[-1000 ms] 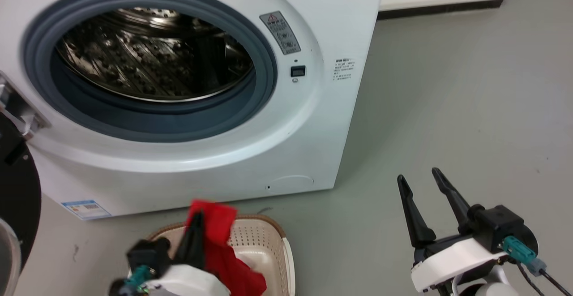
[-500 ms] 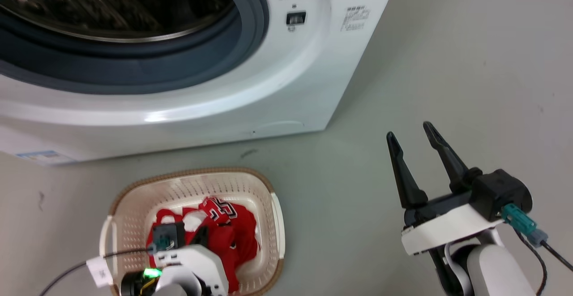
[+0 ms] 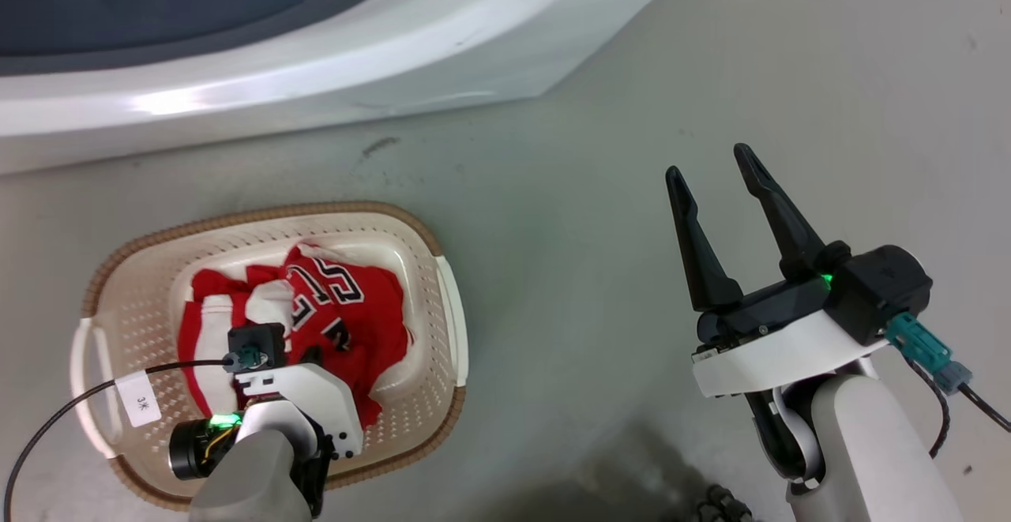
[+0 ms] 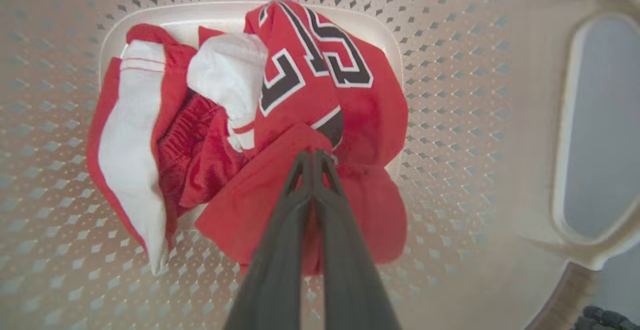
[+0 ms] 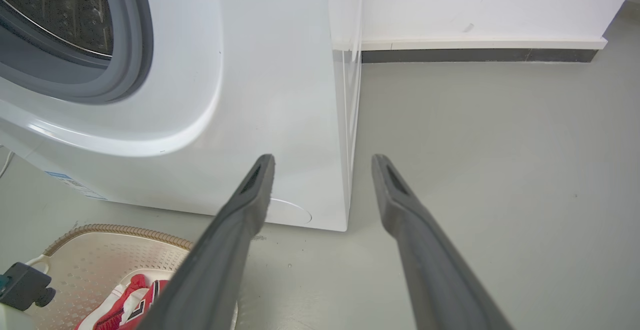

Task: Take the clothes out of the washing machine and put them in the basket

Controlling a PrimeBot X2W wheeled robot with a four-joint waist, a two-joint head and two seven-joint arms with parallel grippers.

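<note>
Left wrist view shows left gripper (image 4: 313,154) pinching clothes (image 4: 305,95).

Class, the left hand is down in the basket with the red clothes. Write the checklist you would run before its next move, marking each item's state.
1. The clothes lie inside the basket: ok.
2. No fabric hangs over the basket rim: ok.
3. The left hand has let go: not ok, it is shut on red fabric.
4. The right hand is open, empty and apart from the basket: ok.
5. The washing machine drum is emptied: cannot tell, as little of it is in view.
</note>
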